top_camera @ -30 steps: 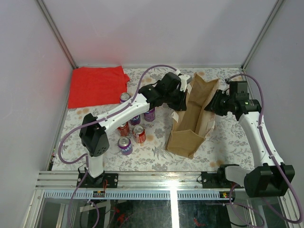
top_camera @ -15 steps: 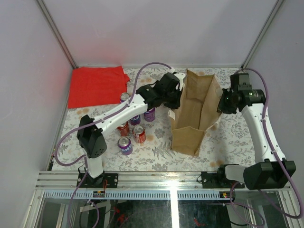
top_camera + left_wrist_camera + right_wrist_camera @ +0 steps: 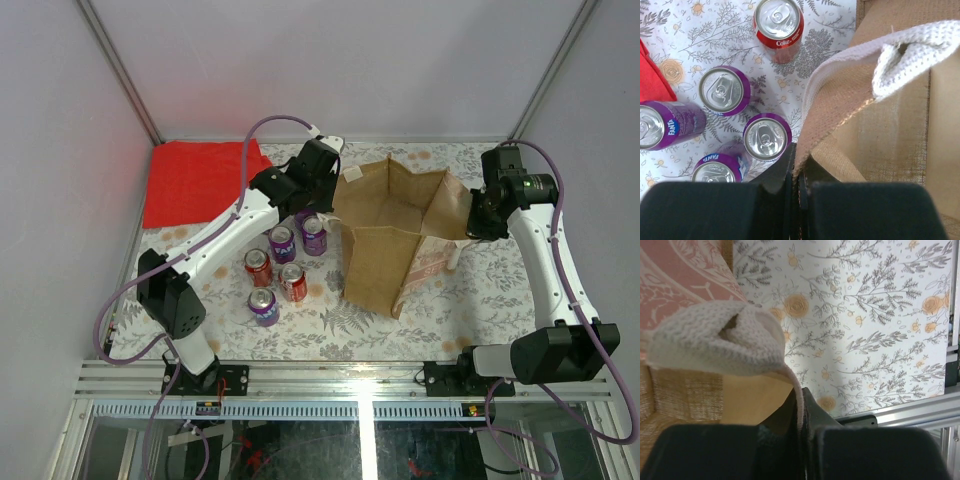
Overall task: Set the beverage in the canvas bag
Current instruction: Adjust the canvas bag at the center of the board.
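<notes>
**Both grippers pinning the canvas bag open, cans parked right beside it**

Red cloth [image 3: 200, 182] sits in the table's [image 3: 480, 300] far-left corner, not part of this. Next over, the beverage cans [image 3: 282, 243] stand upright in a little cluster left of centre, close to the bag's left wall but not touching it as far as I can see. The left gripper [image 3: 338, 180] is clamped shut on the left rim of the canvas bag [image 3: 375, 270], with the cans just to the near-left of its jaws. The bag stands mid-table, mouth spread wide and facing up. The right gripper [image 3: 472, 218] is pinched shut on the right rim, by the cream strap [image 3: 720, 345]. My guess is the left side grabs a can since it's way nearer, long axis vertical, but it has to drop the rim first.
</notes>
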